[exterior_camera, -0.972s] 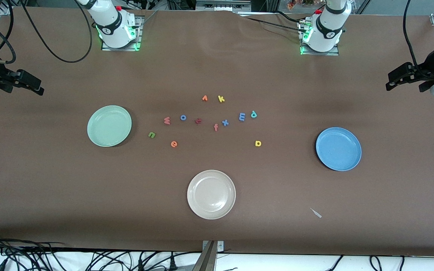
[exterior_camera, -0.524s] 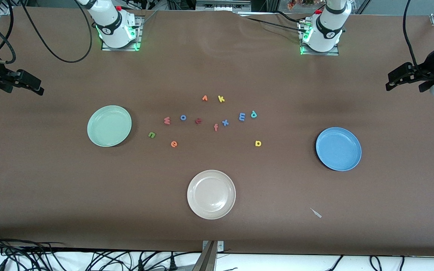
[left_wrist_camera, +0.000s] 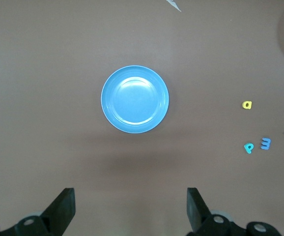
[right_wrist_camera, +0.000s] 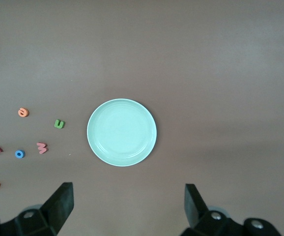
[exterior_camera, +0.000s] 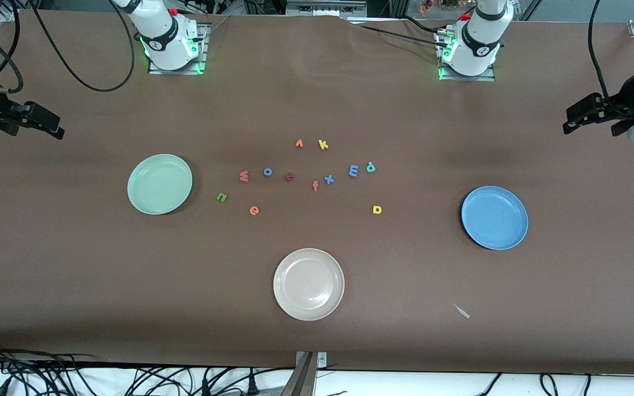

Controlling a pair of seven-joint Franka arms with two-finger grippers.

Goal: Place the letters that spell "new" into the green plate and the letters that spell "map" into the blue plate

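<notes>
Letters: small foam n [exterior_camera: 222,197], e [exterior_camera: 254,210], w [exterior_camera: 244,176], m [exterior_camera: 354,171], a [exterior_camera: 377,209], p [exterior_camera: 371,167] lie on brown tabletop [exterior_camera: 460,137]
Round mint-green plate [exterior_camera: 159,183]: empty
Round blue plate [exterior_camera: 494,217]: empty
Left gripper [left_wrist_camera: 130,211]: released, over blue plate
Right gripper [right_wrist_camera: 128,209]: released, over green plate

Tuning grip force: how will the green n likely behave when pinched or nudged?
The green n looks like a tiny foam piece, so probably very light and a bit squashy. It lies flat on the table, so it should slide rather than roll. Its low profile may make pinching fiddly.
</notes>
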